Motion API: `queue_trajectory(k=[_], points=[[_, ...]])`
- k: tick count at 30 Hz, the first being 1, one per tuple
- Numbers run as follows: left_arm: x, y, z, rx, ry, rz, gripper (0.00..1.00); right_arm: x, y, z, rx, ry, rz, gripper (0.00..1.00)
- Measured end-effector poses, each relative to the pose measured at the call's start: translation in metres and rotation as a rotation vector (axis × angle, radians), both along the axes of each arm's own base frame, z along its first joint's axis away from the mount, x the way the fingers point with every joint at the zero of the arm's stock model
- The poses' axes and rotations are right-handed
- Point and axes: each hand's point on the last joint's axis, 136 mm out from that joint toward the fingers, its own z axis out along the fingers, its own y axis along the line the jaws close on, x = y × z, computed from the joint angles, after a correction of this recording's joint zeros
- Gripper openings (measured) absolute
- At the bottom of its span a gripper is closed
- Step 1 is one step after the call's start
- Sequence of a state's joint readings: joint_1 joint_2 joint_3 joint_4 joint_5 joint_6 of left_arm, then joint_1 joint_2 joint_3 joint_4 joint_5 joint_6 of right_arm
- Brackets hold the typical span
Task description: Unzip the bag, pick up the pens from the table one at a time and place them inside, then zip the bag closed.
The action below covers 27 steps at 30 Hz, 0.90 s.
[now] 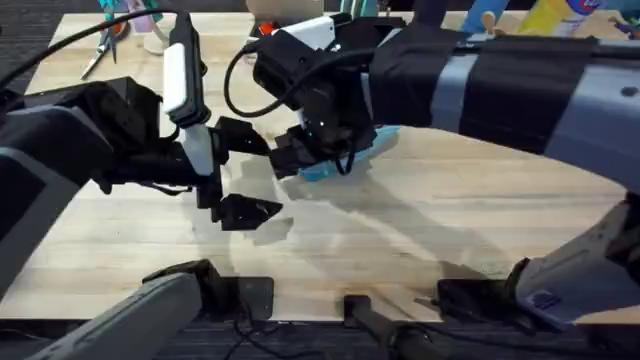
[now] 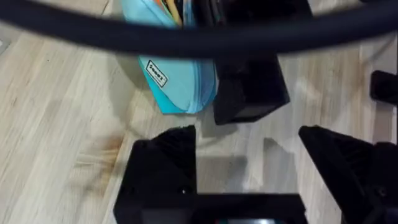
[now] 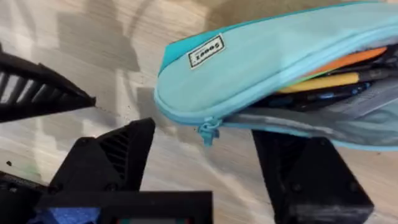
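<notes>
The light blue bag [image 1: 335, 168] lies mid-table with its zipper open. In the right wrist view the bag [image 3: 280, 56] gapes, with an orange pen [image 3: 348, 60] and a yellow slim thing inside against dark lining. My right gripper [image 1: 305, 155] reaches across from the right and hovers open at the bag's labelled end. The zipper pull [image 3: 208, 129] sits between its fingers [image 3: 112, 158], untouched. My left gripper [image 1: 248, 175] stands open just left of the bag, nothing in it. In the left wrist view the bag's end [image 2: 177, 84] lies beyond my open left gripper [image 2: 249, 155].
Scissors [image 1: 103, 45] lie at the far left corner of the wooden table [image 1: 450, 200]. Bottles and coloured items stand along the back edge [image 1: 560, 15]. Bare tabletop stretches to the right of and in front of the bag.
</notes>
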State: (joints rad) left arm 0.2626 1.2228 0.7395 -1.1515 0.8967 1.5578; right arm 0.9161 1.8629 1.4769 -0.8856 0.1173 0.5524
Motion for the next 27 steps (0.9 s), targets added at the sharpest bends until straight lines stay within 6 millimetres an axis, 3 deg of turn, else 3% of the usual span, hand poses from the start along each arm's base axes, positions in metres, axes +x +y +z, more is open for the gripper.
queue_trajectory(k=[4,20,27], points=[[0.000,0.000,0.000,0.000,0.000,0.000,0.995,0.001,-0.001,0.000,-0.005,-0.006,-0.002,0.905],[0.000,0.000,0.000,0.000,0.000,0.000,0.995,0.012,-0.004,0.003,-0.026,-0.067,-0.016,0.829],[0.000,0.000,0.000,0.000,0.000,0.000,0.995,0.013,-0.002,0.003,-0.020,-0.072,-0.013,0.632]])
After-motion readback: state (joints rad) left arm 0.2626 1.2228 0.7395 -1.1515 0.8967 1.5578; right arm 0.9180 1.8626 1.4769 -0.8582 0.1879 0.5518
